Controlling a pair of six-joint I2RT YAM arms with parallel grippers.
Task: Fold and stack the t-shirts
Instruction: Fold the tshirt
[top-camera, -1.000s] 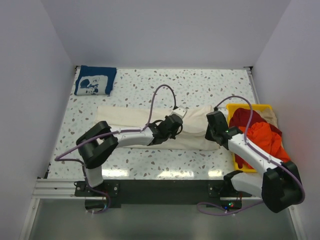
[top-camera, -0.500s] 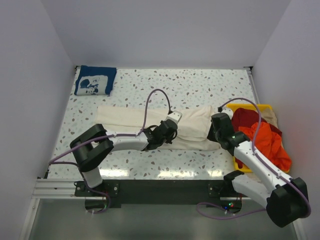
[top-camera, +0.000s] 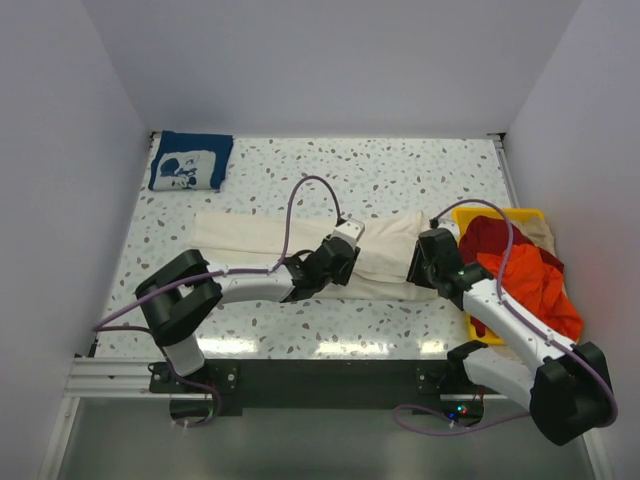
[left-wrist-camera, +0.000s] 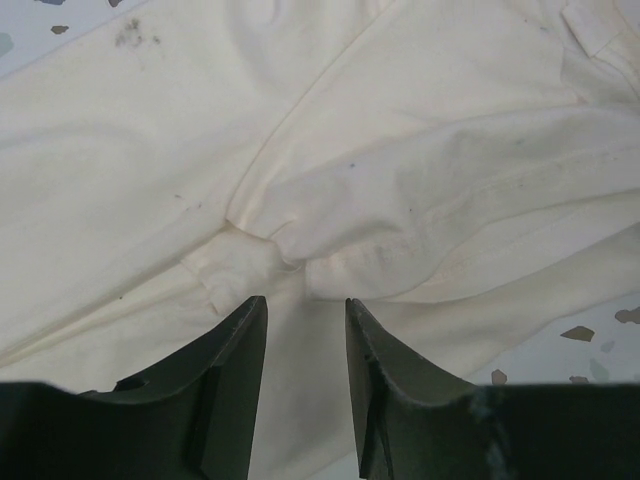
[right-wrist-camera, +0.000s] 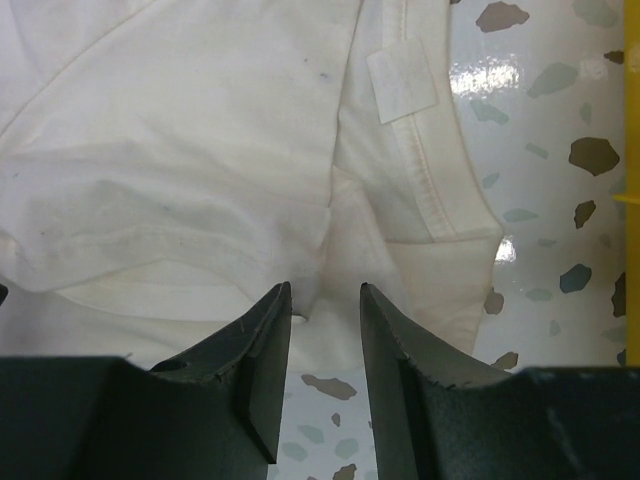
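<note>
My left pincer (left-wrist-camera: 303, 305) sits low over the middle of the cream t-shirt (top-camera: 250, 240). Its jaws are a little apart, with a small bunched tuck (left-wrist-camera: 245, 270) of cloth just off the tips and nothing clamped that I can see. My right pincer (right-wrist-camera: 324, 290) is parted just as narrowly over the shirt's right end, beside the collar and its sewn label (right-wrist-camera: 400, 85). The shirt lies as a long band from left to right across the middle of the table (top-camera: 400, 170), and I judge the step in hand to be taking hold of it for the next fold. To do that well I should bite every layer at the edge instead of the wadded tuck. Both grips should go equally deep, and both ends should lift and travel together, because this limp cloth will sag between them and skew the crease. At the right edge of the table the yellow bin (top-camera: 462, 214) holds a loose heap. The orange-red t-shirt (top-camera: 535, 285) is on top and spills over the near rim, a darker red cloth (top-camera: 488, 235) lies at the far left, and the beige t-shirt (top-camera: 545, 232) is in the far right corner, none of them folded. The navy t-shirt (top-camera: 190, 160) lies folded in the far left corner, well apart.
</note>
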